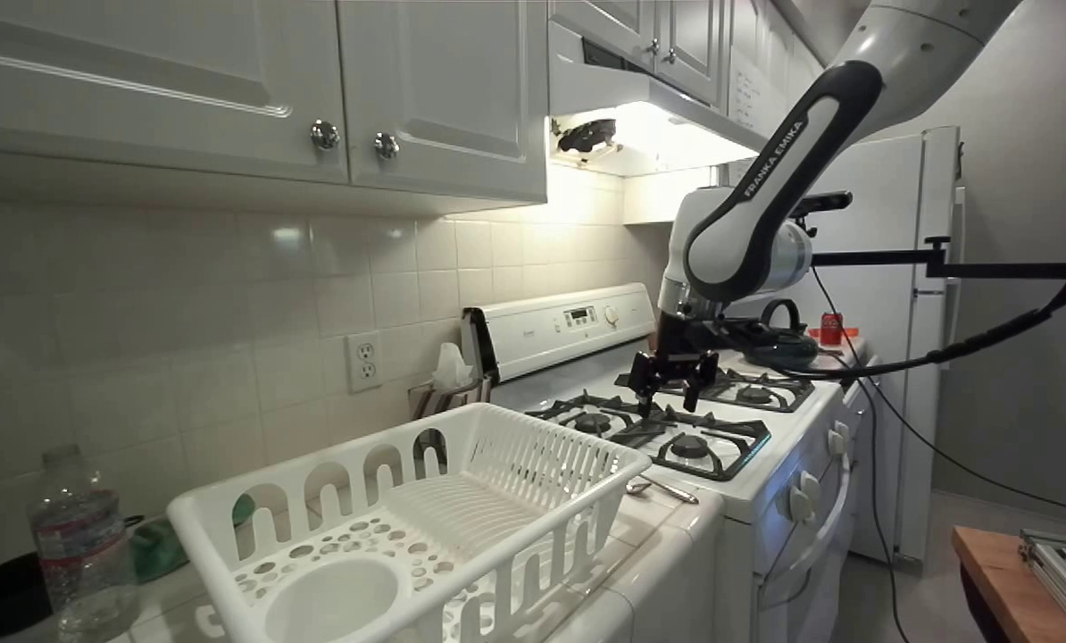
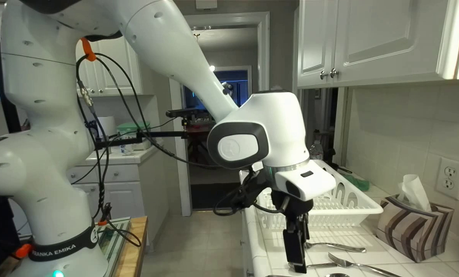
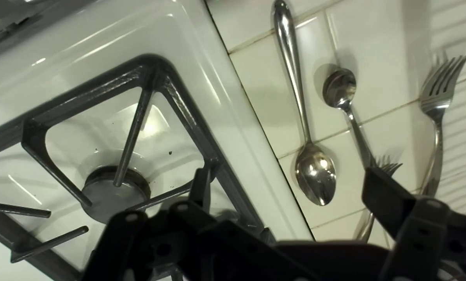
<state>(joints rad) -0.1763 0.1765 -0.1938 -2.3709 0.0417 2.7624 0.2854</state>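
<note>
Big spoon (image 3: pixel 315 175) lay on the surface (image 3: pixel 377 39) by the stove (image 3: pixel 239 140), framed between wide-spread, empty fingers (image 3: pixel 387 201) in the wrist view; any pinch looked best low and square across its handle (image 3: pixel 291 58).

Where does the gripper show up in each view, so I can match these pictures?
In an exterior view: right of centre, the gripper points down, seen against the stove.
In an exterior view: low and right of centre, the gripper points down, seen against the counter.
Wrist view: along the bottom, the gripper with its jaws apart.
Shared landmark: cutlery on the counter.
</note>
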